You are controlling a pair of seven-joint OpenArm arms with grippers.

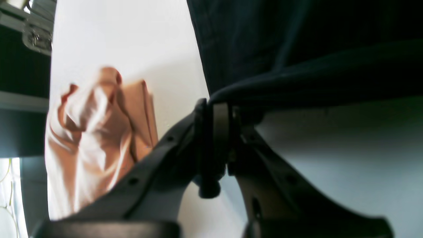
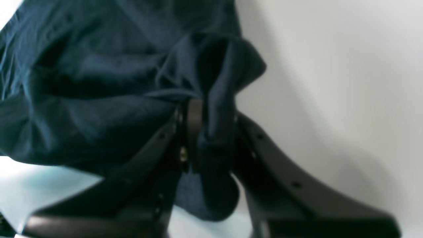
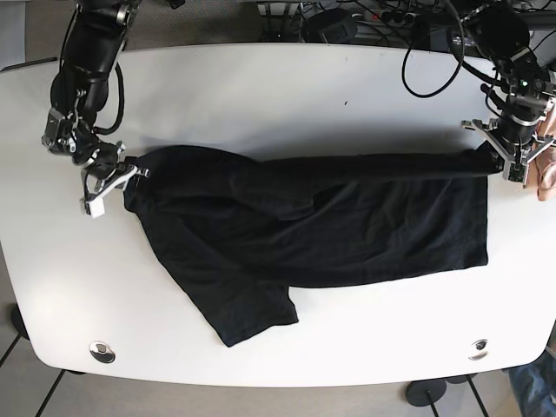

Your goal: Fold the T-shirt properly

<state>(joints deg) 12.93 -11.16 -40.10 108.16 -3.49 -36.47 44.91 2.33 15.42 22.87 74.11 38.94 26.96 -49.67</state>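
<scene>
The dark T-shirt [image 3: 321,226] lies spread across the white tabletop [image 3: 278,95]. The right gripper [image 3: 130,169] clamps its left end; the left gripper [image 3: 497,156] clamps its right end, near pink cloth [image 3: 547,174].

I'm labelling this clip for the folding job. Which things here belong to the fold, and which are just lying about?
Part of the fold:
- dark T-shirt
- left gripper, shut on one shirt edge
- right gripper, shut on the opposite edge

Just lying about:
- peach cloth at the table edge
- cables
- white table, only the work surface
</scene>
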